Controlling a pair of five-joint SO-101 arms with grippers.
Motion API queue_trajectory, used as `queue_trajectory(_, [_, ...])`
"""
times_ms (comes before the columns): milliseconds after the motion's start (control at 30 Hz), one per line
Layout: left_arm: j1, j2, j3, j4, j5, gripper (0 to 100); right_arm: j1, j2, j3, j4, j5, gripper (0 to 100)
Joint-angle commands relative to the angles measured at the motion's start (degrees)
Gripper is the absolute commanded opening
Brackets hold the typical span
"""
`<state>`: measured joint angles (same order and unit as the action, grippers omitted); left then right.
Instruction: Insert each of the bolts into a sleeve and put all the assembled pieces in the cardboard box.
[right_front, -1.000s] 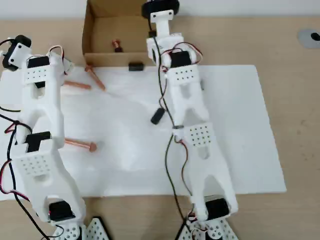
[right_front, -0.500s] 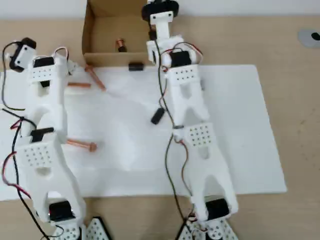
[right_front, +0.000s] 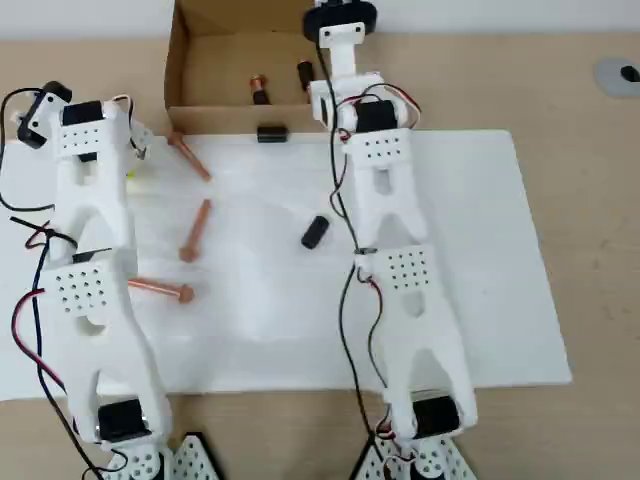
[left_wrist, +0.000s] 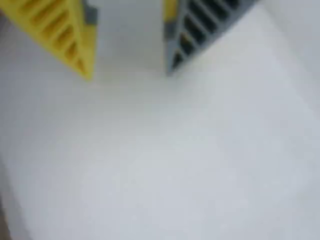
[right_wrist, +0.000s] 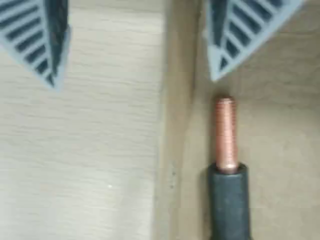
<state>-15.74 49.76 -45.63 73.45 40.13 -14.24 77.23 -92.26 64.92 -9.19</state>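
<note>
Judging an assembled piece (right_wrist: 227, 165) boxed beside the right gripper's (right_wrist: 140, 45) open jaws, I next want the open left gripper (left_wrist: 127, 45) on a bolt (right_front: 195, 230).

arms (right_front: 95, 300) white, perforated | cables (right_front: 340, 310) red, black | left hand (left_wrist: 129, 72) yellow and grey, seemingly ribbed | right hand (right_wrist: 134, 79) grey

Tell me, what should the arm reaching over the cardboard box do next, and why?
Probably pull the right gripper back from the box toward the loose sleeve on the white sheet. It is open, a sleeved bolt lies in the box below it, and bare bolts lie outside.
</note>
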Motion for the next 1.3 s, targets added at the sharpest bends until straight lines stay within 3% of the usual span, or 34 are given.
queue_trajectory(0, [-1.4,-1.0,-12.2,6.4,-0.3,11,1.5,-5.7,-3.3,1.8,-0.4,22.9])
queue_trajectory(167, [-1.4,-0.7,-30.1,20.7,-6.4,11,4.2,-13.1,-3.4,8.3,-0.2,22.9])
queue_trajectory(300, [-1.8,-0.7,-37.0,27.0,-13.5,11,11.8,-24.6,-3.2,16.4,0.0,23.0])
queue_trajectory(533, [-0.6,-1.0,-35.4,27.0,-20.2,11,22.9,-39.3,-3.1,36.9,4.0,23.1])
queue_trajectory(833, [4.5,-0.4,-32.7,27.0,-32.1,10,29.8,-44.4,-3.0,37.5,4.3,23.1])
queue_trajectory(1067, [4.9,-0.3,-24.4,20.1,-32.2,11,34.0,-44.6,6.3,37.5,4.0,22.9])
queue_trajectory(1267, [9.1,-0.4,-19.5,14.0,-26.6,11,35.2,-44.6,16.7,37.5,4.0,22.8])
